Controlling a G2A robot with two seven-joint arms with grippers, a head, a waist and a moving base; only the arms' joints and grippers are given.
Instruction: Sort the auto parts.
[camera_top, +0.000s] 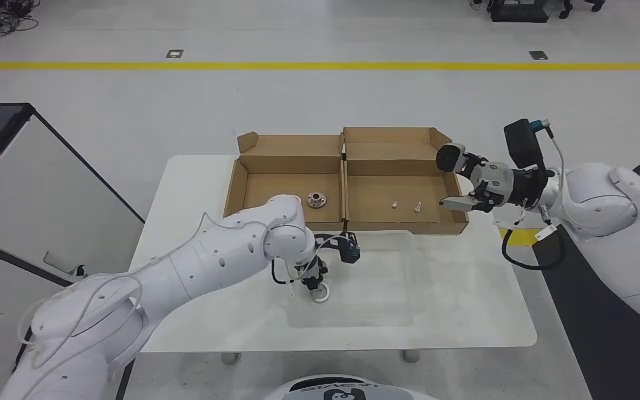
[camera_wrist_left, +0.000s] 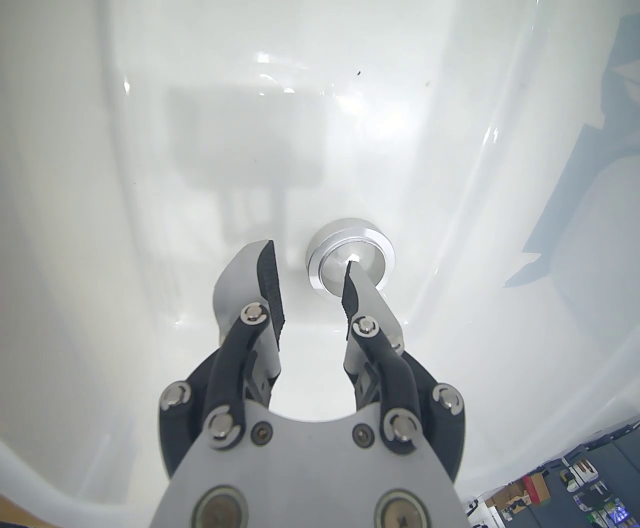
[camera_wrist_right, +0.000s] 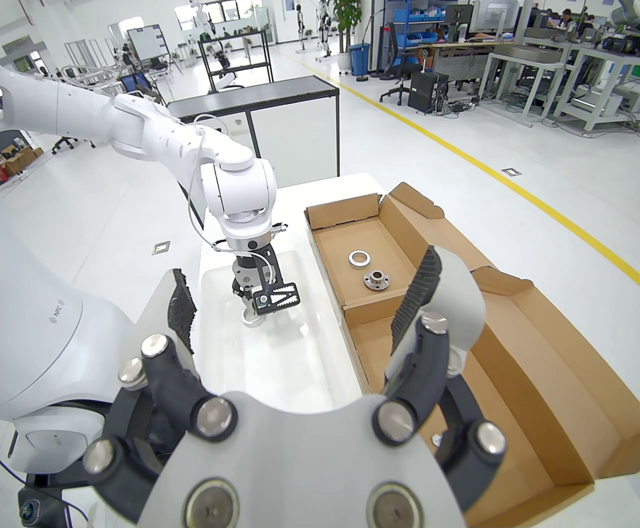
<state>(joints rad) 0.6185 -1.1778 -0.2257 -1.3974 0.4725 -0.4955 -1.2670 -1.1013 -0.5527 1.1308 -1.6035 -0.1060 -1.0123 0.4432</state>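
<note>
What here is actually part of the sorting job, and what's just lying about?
Part of the job: left tool, open at a metal part in the clear tray; cardboard box holding a ring, a hub and small screws; right tool, open by the box.

Just lying about: cabinet beside the table; yellow floor line; desks in the room behind.

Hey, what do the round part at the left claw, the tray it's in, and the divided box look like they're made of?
Round part: likely machined aluminium, bright silvery sheen. Tray: probably translucent white plastic, glossy highlights. Box: brown cardboard, matte, folded flaps.
</note>
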